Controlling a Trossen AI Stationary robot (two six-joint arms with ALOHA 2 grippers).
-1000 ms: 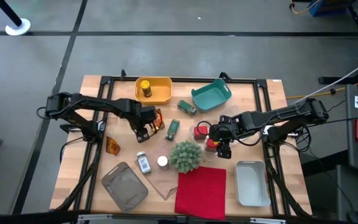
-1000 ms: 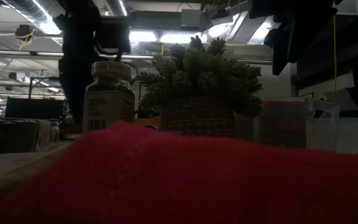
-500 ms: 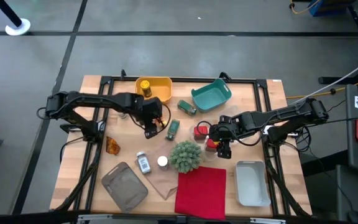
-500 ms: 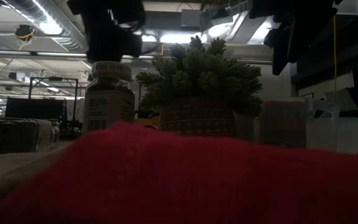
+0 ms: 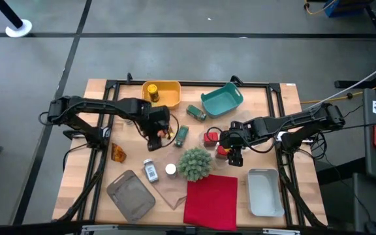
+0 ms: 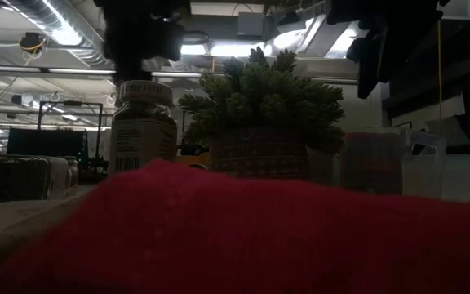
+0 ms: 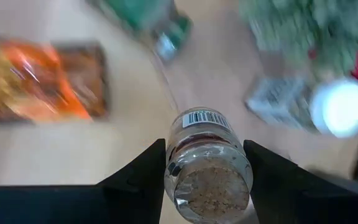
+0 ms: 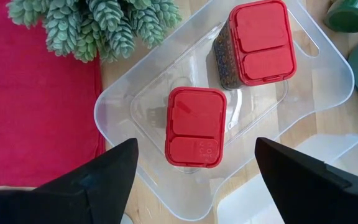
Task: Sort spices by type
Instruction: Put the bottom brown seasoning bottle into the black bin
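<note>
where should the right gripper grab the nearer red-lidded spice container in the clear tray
Judging by the right wrist view, take the red-lidded rectangular container across its narrower sides, coming straight down. It stands upright in the clear plastic tray, lid up, apart from its twin, and the open right gripper hangs above it.

Two lidded tins (image 8: 196, 134) stand in a clear tray (image 8: 331, 78) beside the plant ball (image 5: 194, 163); the cloth (image 5: 211, 200) lies before it.

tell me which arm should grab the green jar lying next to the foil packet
Only the right is free right now, but left sits closer. The left claw is shut on a clear jar beside the green jar; the right claw hangs open over red-lidded tins.
</note>
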